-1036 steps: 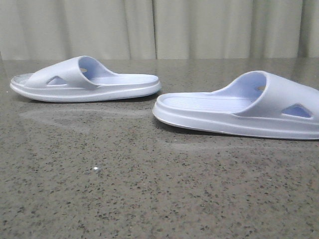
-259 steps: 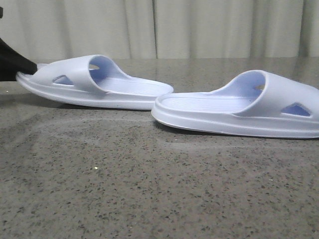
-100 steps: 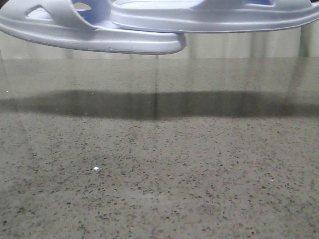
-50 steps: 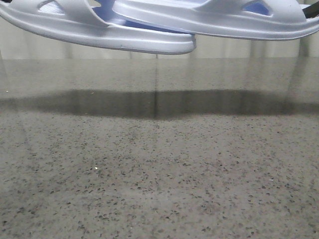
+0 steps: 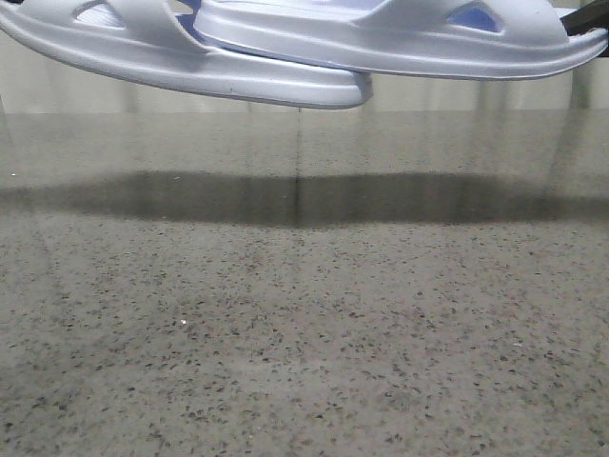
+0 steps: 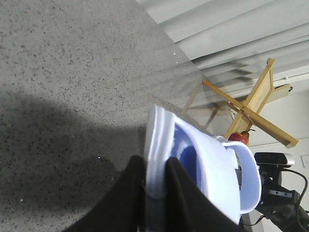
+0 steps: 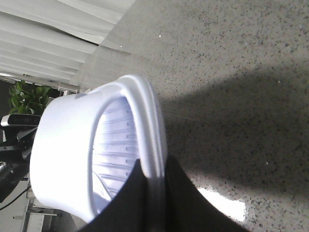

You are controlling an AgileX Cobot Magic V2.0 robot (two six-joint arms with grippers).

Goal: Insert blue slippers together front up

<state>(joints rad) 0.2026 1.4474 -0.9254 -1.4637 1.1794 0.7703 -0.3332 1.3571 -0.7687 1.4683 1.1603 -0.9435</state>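
Observation:
Both pale lavender-blue slippers hang high above the table at the top of the front view. The left slipper (image 5: 219,78) and the right slipper (image 5: 400,43) overlap in the middle, the right one's heel end lying over and in front of the left one's. My left gripper (image 6: 155,186) is shut on the toe-end sole of the left slipper (image 6: 212,174). My right gripper (image 7: 153,186) is shut on the toe-end sole of the right slipper (image 7: 82,154). In the front view only a dark bit of the right gripper (image 5: 588,17) shows at the top right corner.
The speckled grey stone table (image 5: 304,333) lies below, with the slippers' dark shadow (image 5: 304,200) across it. Pale curtains hang behind. A wooden rack (image 6: 251,101) and a potted plant (image 7: 29,96) stand beyond the table's ends.
Over the last second the raised right slipper has slid left, further over the left slipper. Earlier both slippers lay apart on the table; both were lifted.

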